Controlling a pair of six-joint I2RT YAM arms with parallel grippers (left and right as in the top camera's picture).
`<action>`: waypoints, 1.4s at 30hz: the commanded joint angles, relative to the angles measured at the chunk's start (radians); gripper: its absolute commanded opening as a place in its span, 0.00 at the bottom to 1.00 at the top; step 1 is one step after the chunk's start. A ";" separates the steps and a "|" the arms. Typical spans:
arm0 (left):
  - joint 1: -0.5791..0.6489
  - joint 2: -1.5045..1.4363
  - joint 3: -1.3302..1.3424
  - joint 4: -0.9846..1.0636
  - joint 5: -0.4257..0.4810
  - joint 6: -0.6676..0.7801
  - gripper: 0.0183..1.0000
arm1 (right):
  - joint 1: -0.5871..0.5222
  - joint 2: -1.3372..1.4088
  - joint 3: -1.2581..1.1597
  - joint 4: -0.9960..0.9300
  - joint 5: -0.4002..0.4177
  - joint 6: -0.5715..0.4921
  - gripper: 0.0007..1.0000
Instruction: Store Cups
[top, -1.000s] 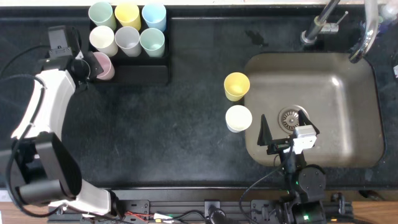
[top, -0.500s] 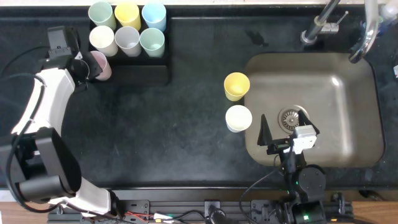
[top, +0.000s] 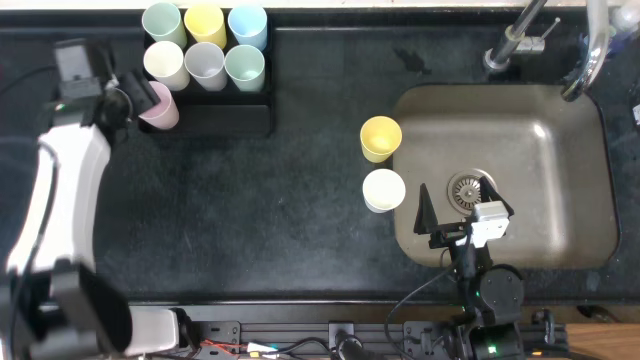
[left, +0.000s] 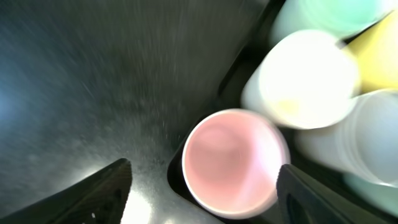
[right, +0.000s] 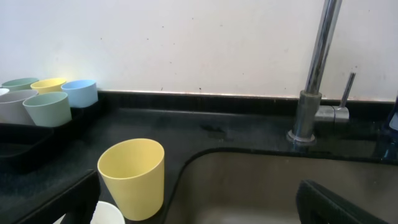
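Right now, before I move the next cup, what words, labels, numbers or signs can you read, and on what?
No text can be read.
The pink plastic cup, pale yellow plastic cup, black cup rack, steel sink basin and white wall carry no visible print.

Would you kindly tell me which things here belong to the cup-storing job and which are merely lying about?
Job: pink cup in the black tray; yellow cup and white cup on the counter; six stored cups.
Lying about: sink; tap.
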 joint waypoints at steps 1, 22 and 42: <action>-0.035 -0.157 0.005 -0.002 -0.019 -0.026 0.81 | 0.005 -0.008 -0.014 0.005 -0.004 -0.003 1.00; -0.734 0.092 0.278 -0.065 0.021 -0.241 0.91 | 0.005 -0.008 -0.014 0.005 -0.004 -0.003 1.00; -0.892 0.419 0.439 -0.207 0.120 -0.316 0.90 | 0.005 -0.008 -0.014 0.005 -0.004 -0.003 1.00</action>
